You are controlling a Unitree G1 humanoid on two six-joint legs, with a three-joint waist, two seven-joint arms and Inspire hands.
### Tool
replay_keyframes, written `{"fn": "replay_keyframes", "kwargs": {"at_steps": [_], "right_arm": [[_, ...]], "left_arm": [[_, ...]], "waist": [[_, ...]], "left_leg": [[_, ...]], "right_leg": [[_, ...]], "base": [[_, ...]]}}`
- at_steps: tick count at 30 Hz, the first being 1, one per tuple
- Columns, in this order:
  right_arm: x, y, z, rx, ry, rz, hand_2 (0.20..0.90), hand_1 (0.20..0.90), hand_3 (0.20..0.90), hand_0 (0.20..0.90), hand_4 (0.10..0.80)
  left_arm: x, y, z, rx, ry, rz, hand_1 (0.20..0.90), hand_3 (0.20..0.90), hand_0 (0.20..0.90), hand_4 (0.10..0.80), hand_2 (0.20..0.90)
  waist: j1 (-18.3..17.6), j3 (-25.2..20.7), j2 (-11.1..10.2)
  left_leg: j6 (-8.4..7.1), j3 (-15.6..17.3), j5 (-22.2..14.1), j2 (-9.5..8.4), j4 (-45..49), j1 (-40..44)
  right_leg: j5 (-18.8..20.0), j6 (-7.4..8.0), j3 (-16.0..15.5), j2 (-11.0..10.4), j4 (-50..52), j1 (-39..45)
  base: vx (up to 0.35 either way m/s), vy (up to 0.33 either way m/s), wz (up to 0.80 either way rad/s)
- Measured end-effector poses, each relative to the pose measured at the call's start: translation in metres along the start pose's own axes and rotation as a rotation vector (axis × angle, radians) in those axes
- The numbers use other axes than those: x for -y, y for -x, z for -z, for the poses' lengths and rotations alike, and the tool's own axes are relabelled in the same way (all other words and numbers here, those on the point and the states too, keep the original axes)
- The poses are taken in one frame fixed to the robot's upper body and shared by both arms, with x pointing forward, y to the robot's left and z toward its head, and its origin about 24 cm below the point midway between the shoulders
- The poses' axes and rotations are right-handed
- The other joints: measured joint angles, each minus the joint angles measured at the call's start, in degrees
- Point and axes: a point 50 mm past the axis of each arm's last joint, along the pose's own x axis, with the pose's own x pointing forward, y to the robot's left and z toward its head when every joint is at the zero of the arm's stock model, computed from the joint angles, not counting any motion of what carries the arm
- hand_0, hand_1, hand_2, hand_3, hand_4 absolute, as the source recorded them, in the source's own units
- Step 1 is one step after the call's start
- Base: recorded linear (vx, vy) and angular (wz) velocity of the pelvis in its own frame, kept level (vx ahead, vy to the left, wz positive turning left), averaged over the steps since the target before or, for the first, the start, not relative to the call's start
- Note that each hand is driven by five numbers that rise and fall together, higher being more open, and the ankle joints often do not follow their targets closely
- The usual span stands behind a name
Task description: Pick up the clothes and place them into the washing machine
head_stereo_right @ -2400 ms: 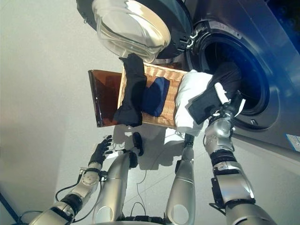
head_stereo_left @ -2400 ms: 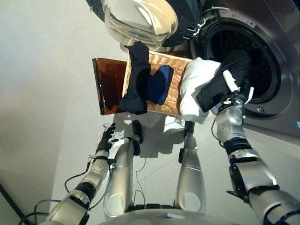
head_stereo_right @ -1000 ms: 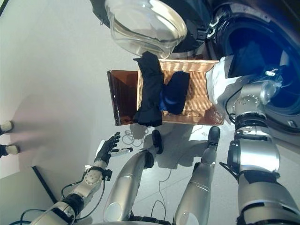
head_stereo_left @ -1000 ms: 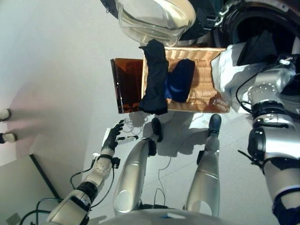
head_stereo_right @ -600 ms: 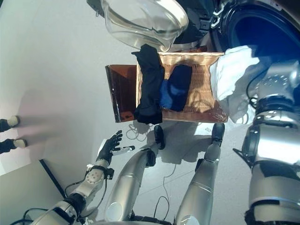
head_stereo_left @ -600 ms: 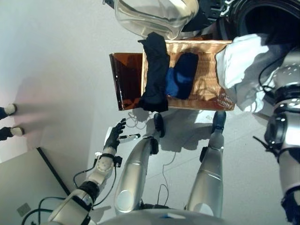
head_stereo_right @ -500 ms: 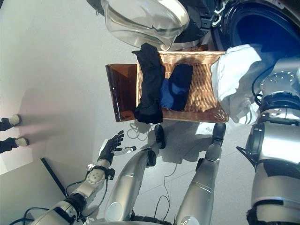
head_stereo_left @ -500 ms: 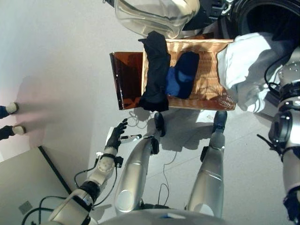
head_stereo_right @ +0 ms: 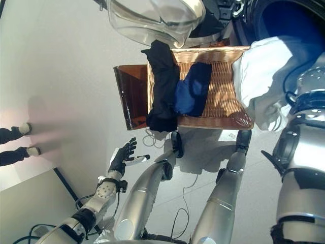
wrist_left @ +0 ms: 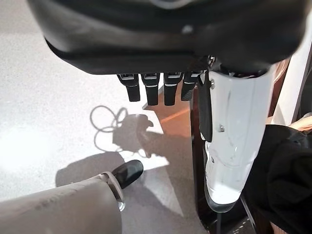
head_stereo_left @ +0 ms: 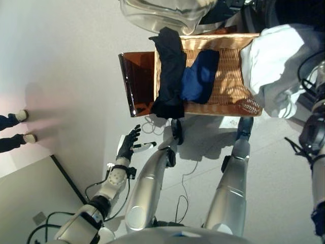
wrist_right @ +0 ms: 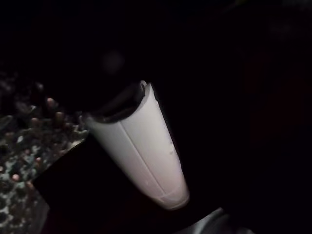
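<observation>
A wicker basket [head_stereo_left: 231, 94] stands on a low brown translucent table in front of the washing machine's dark opening [head_stereo_right: 292, 20]. A black garment [head_stereo_left: 170, 71] hangs over the basket's left rim, and a blue garment [head_stereo_left: 199, 76] lies inside it. A white garment [head_stereo_left: 279, 58] drapes over the basket's right end toward the opening. My right arm reaches into the drum. The right wrist view shows only my right hand's white thumb cover [wrist_right: 141, 146] in the dark beside the perforated drum wall [wrist_right: 22, 151]. My left hand [head_stereo_left: 127, 147] hangs open and empty low on the left, away from the basket.
The machine's round glass door [head_stereo_left: 162, 12] stands open above the basket. The brown translucent table shows at the basket's left side. A person's shoes [head_stereo_left: 23, 124] show at the far left edge, with a pale panel [head_stereo_left: 35, 198] at lower left.
The camera has shifted. My right arm has gone deeper into the drum, and the black garment it carried is out of sight. The left hand keeps its pose.
</observation>
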Motion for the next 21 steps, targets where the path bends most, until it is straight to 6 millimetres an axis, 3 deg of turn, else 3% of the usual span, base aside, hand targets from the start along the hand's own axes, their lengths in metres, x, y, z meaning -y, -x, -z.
{"fn": "replay_keyframes", "kwargs": {"at_steps": [13,21], "right_arm": [[0.004,0.0,0.004,-0.009,0.042,0.008,0.9,0.9,0.9,0.9,0.8],[0.005,0.009,0.024,-0.051,0.075,-0.011,0.9,0.9,0.9,0.9,0.8]], "left_arm": [[0.0,-0.001,-0.002,0.007,0.005,-0.006,0.9,0.9,0.9,0.8,0.9],[-0.001,-0.002,-0.003,0.008,0.008,-0.012,0.9,0.9,0.9,0.8,0.9]], "waist": [[0.08,0.0,-0.01],[-0.8,0.03,-0.05]], "left_leg": [[0.11,0.05,0.08,0.03,0.49,0.01],[0.15,-0.05,0.03,0.25,1.33,0.01]], "right_leg": [[0.0,-0.01,0.2,0.01,0.7,0.01],[0.01,-0.03,0.14,0.11,1.01,0.38]], "base": [[-0.002,0.001,0.0],[-0.004,0.008,0.0]]}}
